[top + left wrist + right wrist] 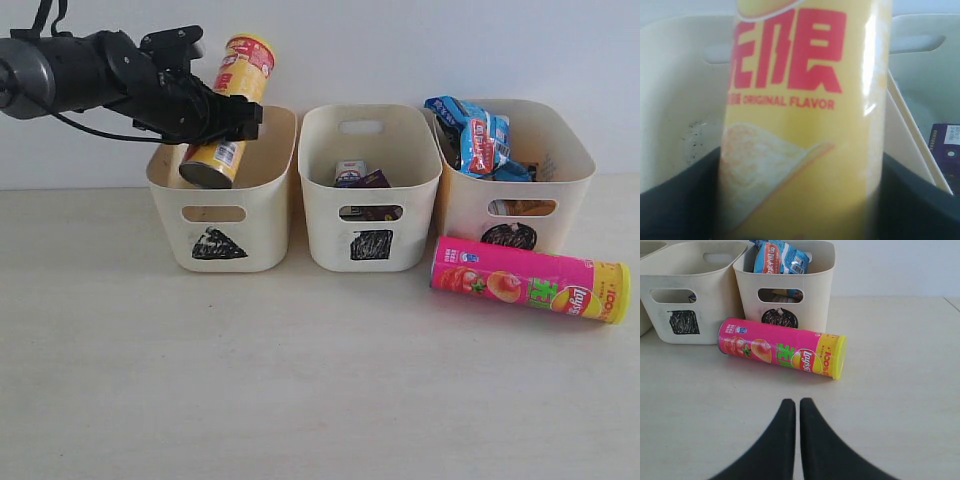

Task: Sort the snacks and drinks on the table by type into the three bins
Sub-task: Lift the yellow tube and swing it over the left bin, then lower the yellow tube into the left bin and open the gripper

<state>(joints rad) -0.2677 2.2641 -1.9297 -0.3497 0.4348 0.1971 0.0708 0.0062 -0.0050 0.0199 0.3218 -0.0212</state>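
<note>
Exterior view: three alike cream plastic tubs with rounded corners and oval handle cutouts stand in a row at the back of the table (250,380), a pale beige surface with faint wood grain. Each bears a black scribbled mark: the triangle bin (262,215) on the left, the square bin (325,200) in the middle, the circle bin (565,165) on the right.

Contents:
- Square bin: a dark purple carton (374,180) and a white and blue carton (350,171), both small and boxy.
- Circle bin: crinkly blue packets (482,140) heaped above the rim, and an orange-brown bag (522,208) seen through the handle cutout.

The pink tube (520,282), a glossy cylinder with a yellow end, lies on its side on the table just in front of the circle bin. The right wrist view shows a Lay's logo, green characters and "100%" on its yellow band.

The yellow tube (243,68) has a metallic lower end. The left wrist view shows large red characters, "ORIGINAL FLAVOR" in red, and a chip picture.

Tool state:
- Left gripper (240,118): black jaws spread to the tube's width and clamped on the yellow tube at mid-length. The tube is tilted, with its lower end at the mouth of the triangle bin.
- Right gripper (799,407): curved black fingers closed to a thin slit, holding nothing, above bare table near the pink tube but apart from it.
</note>
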